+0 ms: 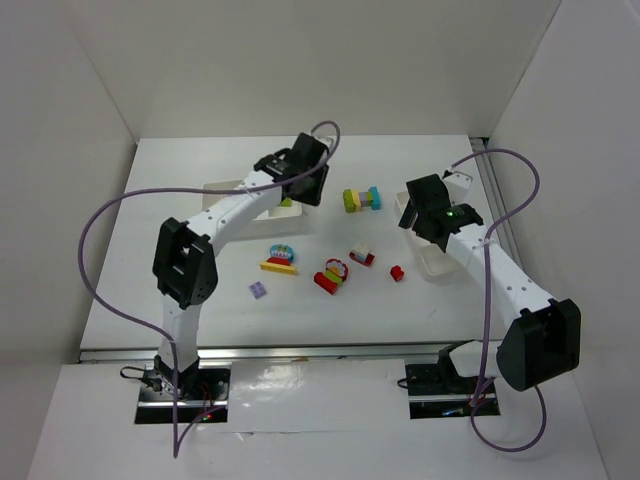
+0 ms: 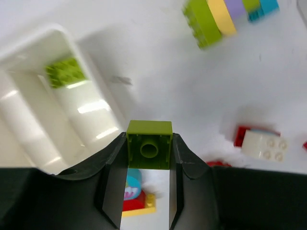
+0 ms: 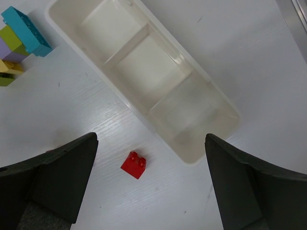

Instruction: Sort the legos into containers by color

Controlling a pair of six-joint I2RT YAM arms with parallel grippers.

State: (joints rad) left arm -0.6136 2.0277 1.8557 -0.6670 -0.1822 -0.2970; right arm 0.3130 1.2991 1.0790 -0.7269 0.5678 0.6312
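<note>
My left gripper (image 1: 305, 178) is shut on a lime green brick (image 2: 149, 143), held above the table just right of the wide white tray (image 2: 29, 48). That tray (image 1: 222, 187) holds one lime green brick (image 2: 67, 72). My right gripper (image 3: 150, 138) is open and empty, hovering over the narrow white tray, with a small red brick (image 3: 134, 164) beside it. That tray's compartments that show hold nothing. The red brick also shows in the top view (image 1: 397, 272), left of the narrow tray (image 1: 440, 266).
A green-yellow-purple-cyan stack (image 1: 362, 199) lies between the arms. A red-and-white brick (image 1: 362, 257), a red arch stack (image 1: 332, 274), a yellow-based cyan stack (image 1: 280, 258) and a small purple piece (image 1: 258, 290) lie nearer the front. White walls enclose the table.
</note>
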